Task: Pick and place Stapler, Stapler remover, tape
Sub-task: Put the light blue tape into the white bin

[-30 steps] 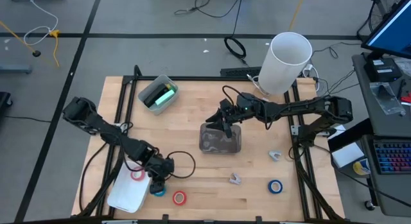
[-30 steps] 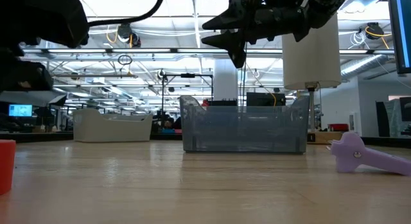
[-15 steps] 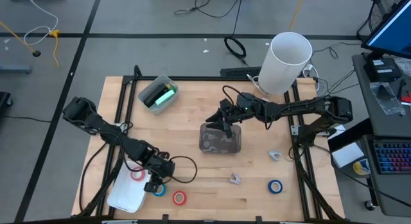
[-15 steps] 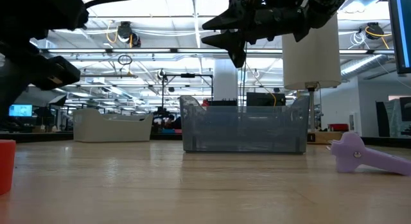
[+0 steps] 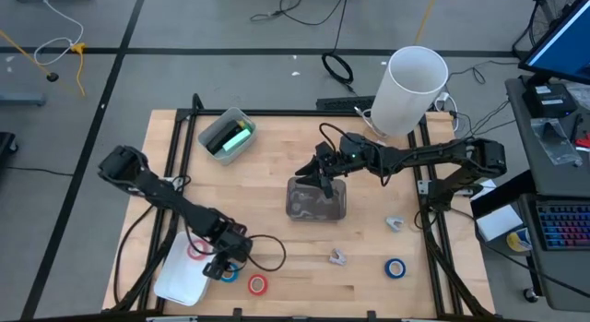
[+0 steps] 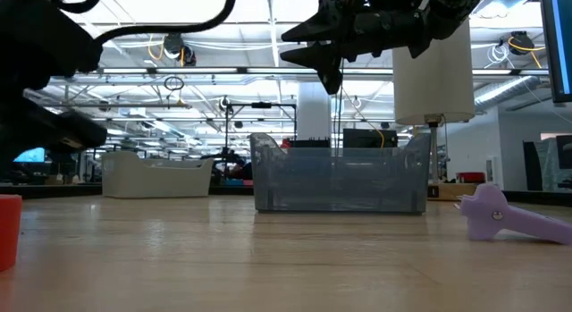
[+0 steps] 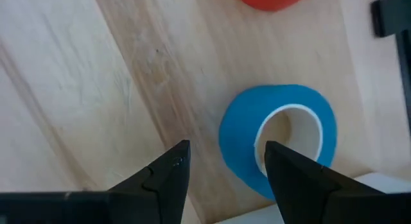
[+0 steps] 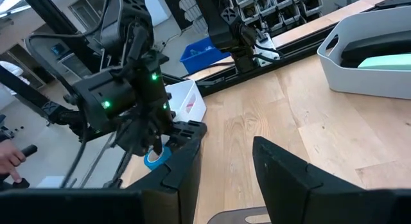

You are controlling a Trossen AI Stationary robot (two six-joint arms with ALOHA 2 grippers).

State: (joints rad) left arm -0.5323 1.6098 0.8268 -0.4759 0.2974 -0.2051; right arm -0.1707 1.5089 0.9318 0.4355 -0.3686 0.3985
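Blue tape (image 7: 279, 137) lies beyond the open left jaws.

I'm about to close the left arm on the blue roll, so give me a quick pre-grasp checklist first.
1. Left tool open: ok.
2. Blue tape lying flat and free: ok.
3. Tape centred between the fingers: not ok, it sits off toward one finger.
4. Red tape apart from the blue one: ok.
5. Right tool out of the way, over the clear bin: ok.
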